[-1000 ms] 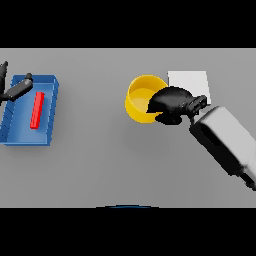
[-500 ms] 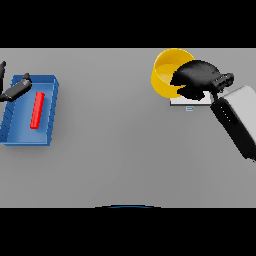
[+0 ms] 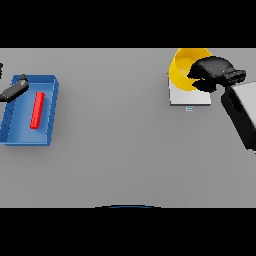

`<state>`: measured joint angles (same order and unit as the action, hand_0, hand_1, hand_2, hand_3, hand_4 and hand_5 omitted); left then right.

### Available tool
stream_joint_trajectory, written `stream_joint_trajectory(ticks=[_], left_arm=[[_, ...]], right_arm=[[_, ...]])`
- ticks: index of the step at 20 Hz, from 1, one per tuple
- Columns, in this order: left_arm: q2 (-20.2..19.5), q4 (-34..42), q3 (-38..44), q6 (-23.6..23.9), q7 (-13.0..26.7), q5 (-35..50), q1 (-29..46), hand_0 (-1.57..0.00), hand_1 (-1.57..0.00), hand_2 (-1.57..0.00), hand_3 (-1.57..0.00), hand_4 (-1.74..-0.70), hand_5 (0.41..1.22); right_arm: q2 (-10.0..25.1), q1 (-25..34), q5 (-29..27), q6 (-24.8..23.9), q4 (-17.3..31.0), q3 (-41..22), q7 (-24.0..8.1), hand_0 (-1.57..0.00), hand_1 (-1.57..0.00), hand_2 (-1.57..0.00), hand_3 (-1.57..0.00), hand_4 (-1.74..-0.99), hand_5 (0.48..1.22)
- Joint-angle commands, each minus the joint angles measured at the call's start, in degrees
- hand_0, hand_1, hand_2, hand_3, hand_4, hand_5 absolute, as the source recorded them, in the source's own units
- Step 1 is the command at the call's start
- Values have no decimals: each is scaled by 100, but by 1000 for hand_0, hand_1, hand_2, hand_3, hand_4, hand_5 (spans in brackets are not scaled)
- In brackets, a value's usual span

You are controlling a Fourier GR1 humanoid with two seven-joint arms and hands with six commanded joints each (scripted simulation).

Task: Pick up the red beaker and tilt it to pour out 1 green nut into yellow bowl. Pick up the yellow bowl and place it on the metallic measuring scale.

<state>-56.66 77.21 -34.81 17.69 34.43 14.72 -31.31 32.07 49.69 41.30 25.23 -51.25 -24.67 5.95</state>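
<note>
Your right robot hand (image 3: 214, 72) stands near the far right corner of the tabletop (image 3: 125, 150); its dark fingers are curled over the right rim of the yellow bowl (image 3: 186, 70) and grip it; the forearm runs back from it toward the right edge. The bowl you are holding sits over the far part of the metallic measuring scale (image 3: 189, 96); whether its base touches the plate cannot be told from this view; the bowl's far rim reaches the far edge of the tabletop. The scale lies flat, a pale square plate with a small display strip on its near side. No green nut can be made out inside the bowl.

Your left robot hand (image 3: 13, 91) shows at the left edge, over the far left corner of the blue tray (image 3: 50, 115); its fingers are extended and hold nothing. The red beaker (image 3: 37, 110) lies on its side inside that tray, well apart from the bowl.
</note>
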Motion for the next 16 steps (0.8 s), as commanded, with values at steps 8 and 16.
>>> stream_joint_trajectory(ticks=[8, 16], left_arm=[[34, -53, -18, -36, -52, -13, -11, 1, 1, 1, 1, -796, 733], [126, -86, -62, -4, -11, -53, -58, 1, 1, 1, 1, -813, 745]], right_arm=[[-330, 163, 131, -686, 1239, -112, 248, -1571, -1518, -1563, -1482, -1727, 1221], [-465, 352, -14, -742, 1851, -107, 345, -1543, -1443, -1496, -1022, -1659, 1221]])
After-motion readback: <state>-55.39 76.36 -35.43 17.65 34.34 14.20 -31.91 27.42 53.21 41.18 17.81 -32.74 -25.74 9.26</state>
